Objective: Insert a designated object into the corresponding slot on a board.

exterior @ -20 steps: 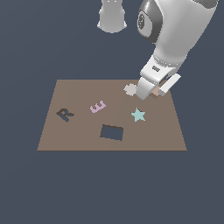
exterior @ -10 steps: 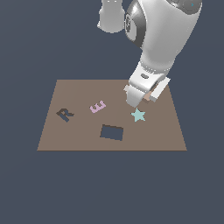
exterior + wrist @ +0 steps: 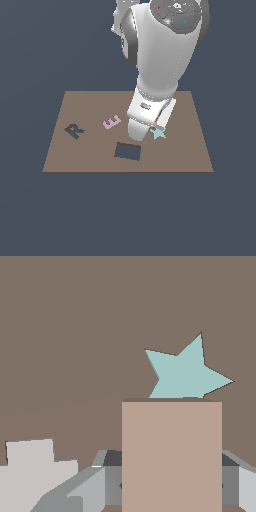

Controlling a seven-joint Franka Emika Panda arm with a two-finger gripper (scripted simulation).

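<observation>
In the exterior view the gripper (image 3: 141,134) has travelled from the board's (image 3: 90,155) far edge to just beside the slot (image 3: 128,151), nearing insertion, while the wrist view shows it pinching the block (image 3: 171,456) above the star (image 3: 185,371).

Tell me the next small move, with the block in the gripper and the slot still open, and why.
Probably carry the block across the board toward the exterior view's left and nearer edge, staying above the surface. The gripper is by the teal star; the dark slot lies empty beside it.
</observation>
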